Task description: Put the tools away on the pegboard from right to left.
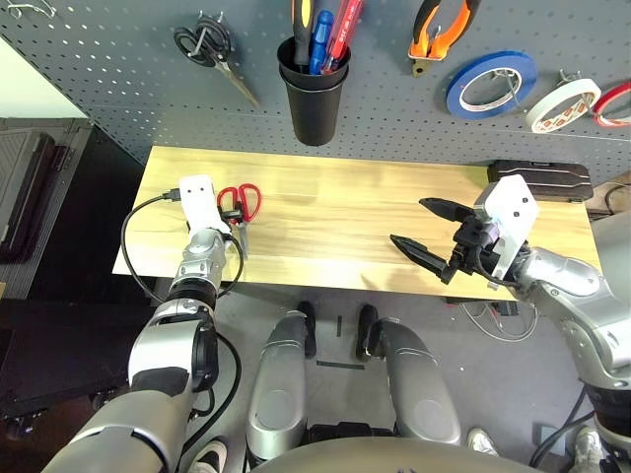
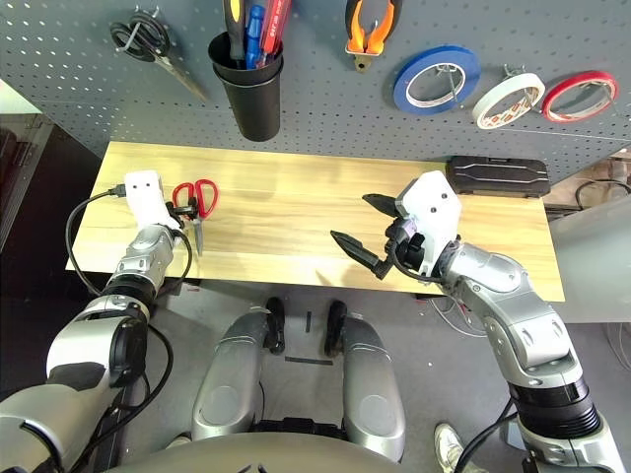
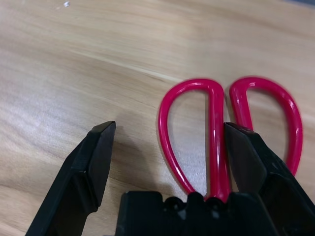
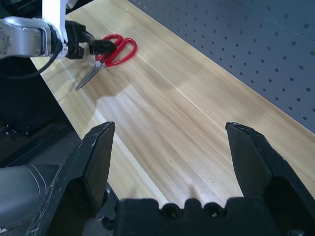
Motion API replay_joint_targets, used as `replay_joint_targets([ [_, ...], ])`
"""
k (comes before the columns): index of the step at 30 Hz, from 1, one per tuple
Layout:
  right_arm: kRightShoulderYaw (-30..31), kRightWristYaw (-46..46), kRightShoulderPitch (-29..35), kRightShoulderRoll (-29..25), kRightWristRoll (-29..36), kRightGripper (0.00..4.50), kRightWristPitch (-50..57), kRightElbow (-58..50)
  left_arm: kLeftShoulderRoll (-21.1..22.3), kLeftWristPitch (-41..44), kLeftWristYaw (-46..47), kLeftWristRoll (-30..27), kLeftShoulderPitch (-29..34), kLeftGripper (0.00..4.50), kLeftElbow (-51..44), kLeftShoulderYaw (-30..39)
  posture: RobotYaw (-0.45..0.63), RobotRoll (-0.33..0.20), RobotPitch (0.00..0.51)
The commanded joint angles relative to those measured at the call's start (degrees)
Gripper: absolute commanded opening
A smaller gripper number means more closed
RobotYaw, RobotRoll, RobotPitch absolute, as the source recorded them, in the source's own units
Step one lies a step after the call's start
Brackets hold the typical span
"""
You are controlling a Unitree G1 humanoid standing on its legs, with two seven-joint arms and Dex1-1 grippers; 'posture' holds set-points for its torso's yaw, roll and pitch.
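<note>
Red-handled scissors [image 1: 244, 204] lie on the wooden table [image 1: 335, 187] at its left end, blades toward the front edge. My left gripper [image 1: 233, 211] is open and down at their handles, and one red loop [image 3: 189, 132] lies between its two fingers without being pinched. My right gripper [image 1: 409, 223] hovers open and empty over the table's right half, well away from the scissors [image 4: 115, 49]. On the pegboard [image 1: 118, 89] behind hang orange-and-black pliers [image 1: 442, 30] and a cream-white tape roll [image 1: 562, 103]. A black cup [image 1: 314, 89] holds several slim handles.
Also on the pegboard are black-handled scissors [image 1: 207, 44], a blue tape roll [image 1: 491, 84] and a red tape roll [image 1: 616, 103]. A flat black case [image 1: 540, 180] lies at the table's back right corner. A black cable [image 1: 138, 246] loops off my left wrist.
</note>
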Motion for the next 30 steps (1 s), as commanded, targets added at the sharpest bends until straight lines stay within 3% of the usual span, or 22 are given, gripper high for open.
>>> replay_joint_targets([
  [1, -0.5, 0.1, 1.1, -0.5, 0.6, 4.50, 0.5, -1.3, -0.7, -0.2, -0.8, -2.1, 1.4, 4.47, -1.5, 1.7, 0.02, 0.000, 0.397],
  [14, -0.3, 0.5, 0.6, -0.7, 0.5, 4.50, 0.4, -0.8, 1.4, 0.1, 5.6, 1.0, 2.3, 4.47, 0.1, 1.4, 0.03, 0.000, 0.395],
  [28, 1.2, 3.4, 2.5, -4.4, 0.2, 4.50, 1.6, -1.9, 0.6, 3.1, 4.7, 2.4, 2.9, 4.47, 0.8, -1.2, 0.03, 0.000, 0.403],
  [30, 1.3, 3.7, 2.5, -4.7, 0.0, 4.50, 1.5, -1.8, 0.5, 4.0, 5.0, 2.4, 2.9, 4.11, 0.9, -1.3, 0.03, 0.000, 0.403],
])
